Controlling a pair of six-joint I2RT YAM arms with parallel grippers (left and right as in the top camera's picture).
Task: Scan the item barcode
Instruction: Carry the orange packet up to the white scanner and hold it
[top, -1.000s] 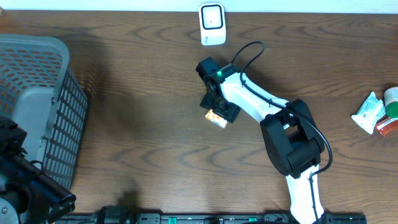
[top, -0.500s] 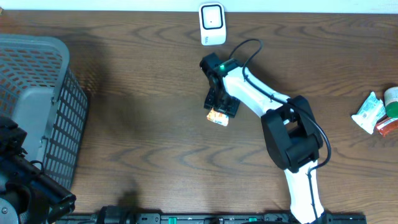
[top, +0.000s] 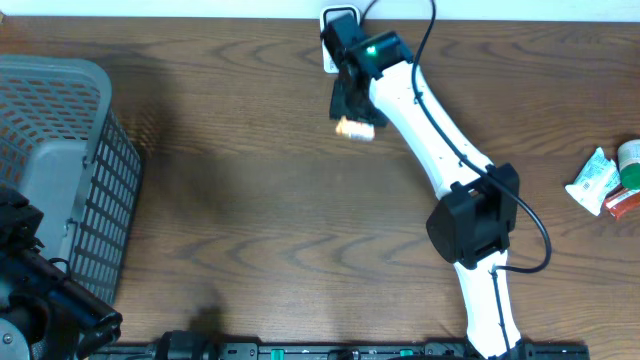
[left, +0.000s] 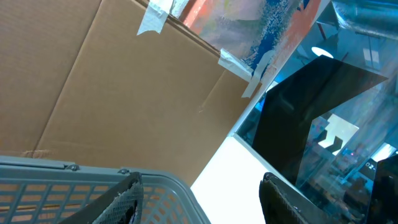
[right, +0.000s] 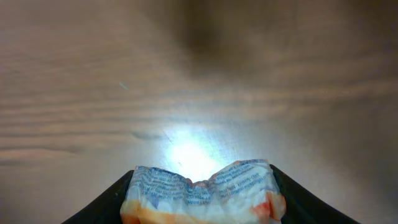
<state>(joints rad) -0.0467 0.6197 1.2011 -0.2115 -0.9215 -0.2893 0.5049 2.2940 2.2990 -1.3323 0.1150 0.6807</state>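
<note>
A crumpled white and orange packet (top: 354, 128) with blue print hangs above the wooden table, and my right gripper (top: 352, 112) is shut on it. In the right wrist view the packet (right: 202, 193) fills the gap between the two black fingers (right: 106, 205), with bright glare on the wood below it. The white scanner (top: 325, 14) at the table's far edge is mostly hidden behind the right arm. My left gripper (left: 205, 202) is open and holds nothing. It points sideways over the rim of the grey basket (left: 62, 171).
The grey mesh basket (top: 60, 150) stands at the left edge, with the dark left arm (top: 40, 290) in front of it. At the right edge lie a white and green packet (top: 592, 180), a green-capped item (top: 630, 155) and a red item (top: 622, 203).
The right arm has lifted the packet from the middle of the table and carried it toward the far edge, still short of the scanner. The left arm has not moved.
</note>
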